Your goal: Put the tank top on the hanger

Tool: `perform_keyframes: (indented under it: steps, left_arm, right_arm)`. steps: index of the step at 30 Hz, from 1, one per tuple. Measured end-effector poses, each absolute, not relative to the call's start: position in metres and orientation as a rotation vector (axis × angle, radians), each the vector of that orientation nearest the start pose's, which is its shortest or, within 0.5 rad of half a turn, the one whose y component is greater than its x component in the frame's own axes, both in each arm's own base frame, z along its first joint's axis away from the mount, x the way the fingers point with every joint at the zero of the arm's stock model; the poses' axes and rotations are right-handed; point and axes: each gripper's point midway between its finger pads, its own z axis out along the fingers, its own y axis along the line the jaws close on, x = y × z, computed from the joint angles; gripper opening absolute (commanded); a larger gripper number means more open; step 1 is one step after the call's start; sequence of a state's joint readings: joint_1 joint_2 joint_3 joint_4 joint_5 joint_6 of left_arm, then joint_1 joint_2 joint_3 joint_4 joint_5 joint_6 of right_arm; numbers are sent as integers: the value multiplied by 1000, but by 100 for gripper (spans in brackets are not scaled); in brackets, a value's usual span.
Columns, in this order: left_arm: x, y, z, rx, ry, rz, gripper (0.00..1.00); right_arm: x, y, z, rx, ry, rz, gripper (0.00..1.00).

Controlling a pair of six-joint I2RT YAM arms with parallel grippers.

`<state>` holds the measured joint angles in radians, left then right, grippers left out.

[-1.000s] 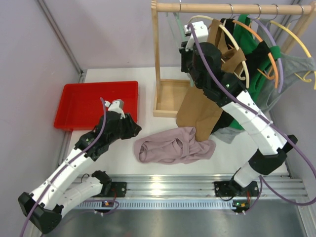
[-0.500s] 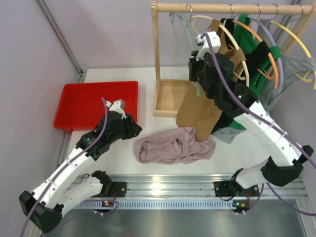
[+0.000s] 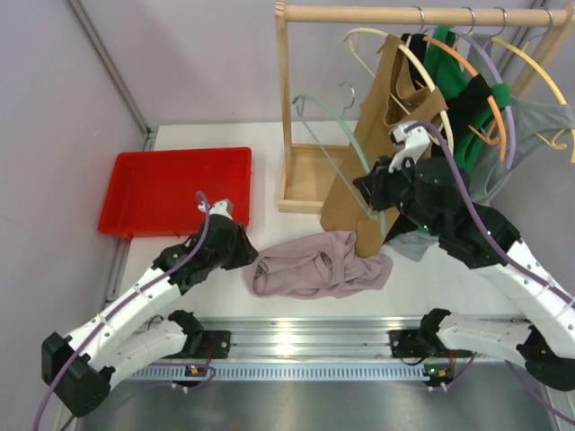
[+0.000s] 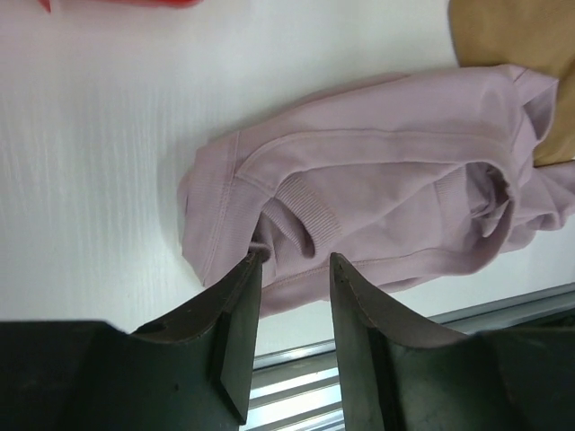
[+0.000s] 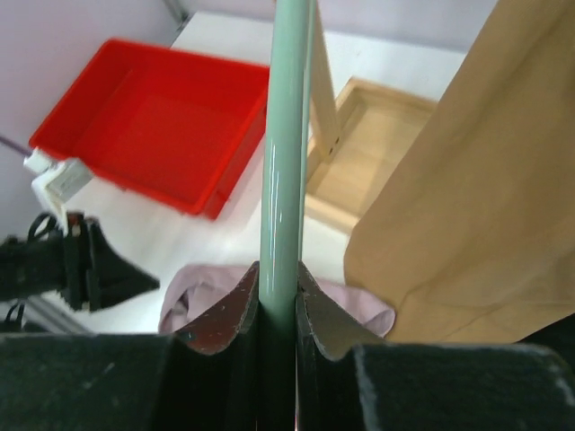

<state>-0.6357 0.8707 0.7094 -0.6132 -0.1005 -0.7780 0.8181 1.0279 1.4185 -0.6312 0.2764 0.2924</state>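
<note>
The tank top (image 3: 314,265) lies crumpled in a pale mauve heap on the white table, in front of the clothes rack. My left gripper (image 3: 252,259) is open at the heap's left edge. In the left wrist view its fingertips (image 4: 294,256) straddle a folded hem of the tank top (image 4: 386,180), and the left tip is above the cloth. My right gripper (image 3: 372,192) is shut on the hanger (image 3: 350,135), a mint-green one held off the rail, above the table. The right wrist view shows the hanger bar (image 5: 286,135) clamped between the jaws (image 5: 278,269).
A red tray (image 3: 171,189) sits at the back left. The wooden rack (image 3: 286,108) with its box base stands at the back, carrying a tan-brown top (image 3: 377,135), a green garment (image 3: 445,54), a grey garment (image 3: 539,126) and cream, orange and purple hangers. A metal rail (image 3: 296,346) runs along the near edge.
My right arm has lifted the mint-green hanger off the rail and brought it down and forward. My left gripper has moved down towards the tank top's edge.
</note>
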Motion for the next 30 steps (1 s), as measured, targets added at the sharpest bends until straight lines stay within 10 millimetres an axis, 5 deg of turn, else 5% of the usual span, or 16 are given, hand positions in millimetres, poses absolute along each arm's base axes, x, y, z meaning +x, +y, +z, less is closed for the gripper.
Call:
perform_keyframes:
  steps: [6, 10, 19, 30]
  left_arm:
    - [183, -168, 107, -235, 2483, -482, 42]
    - [175, -170, 88, -225, 2532, -386, 42]
    - [168, -155, 61, -244, 2563, -144, 44]
    - [171, -154, 52, -220, 2553, -69, 44]
  right_arm:
    - [201, 196, 326, -352, 1955, 611, 0]
    - [179, 186, 302, -379, 2010, 647, 0]
    - [147, 181, 283, -426, 2029, 765, 0]
    - [131, 180, 274, -469, 2065, 815, 0]
